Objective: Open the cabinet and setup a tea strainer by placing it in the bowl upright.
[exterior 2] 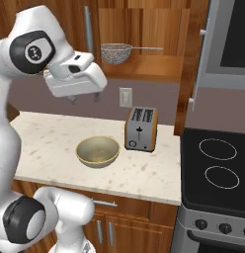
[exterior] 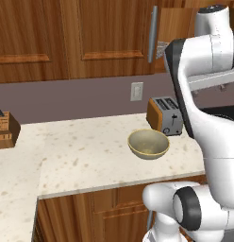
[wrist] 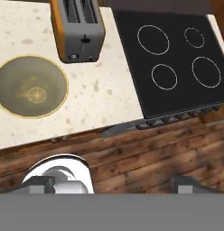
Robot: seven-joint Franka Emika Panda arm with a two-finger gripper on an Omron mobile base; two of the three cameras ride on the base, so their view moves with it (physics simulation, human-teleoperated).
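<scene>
The cabinet hangs above the counter, its right compartment standing open. Inside, on the shelf, rests the tea strainer, a grey mesh dish with a thin handle pointing right; a corner of the tea strainer peeks past my arm. The olive-tan bowl sits empty on the counter left of the toaster, and the bowl also lies below my hand. My gripper hovers open, holding nothing, above the counter, lower than the strainer and to its left. Its fingertips stand wide apart.
An orange toaster stands beside the bowl. A black stove lies to the right, with a microwave above it. A knife block sits far left on the speckled counter. A wall outlet is behind.
</scene>
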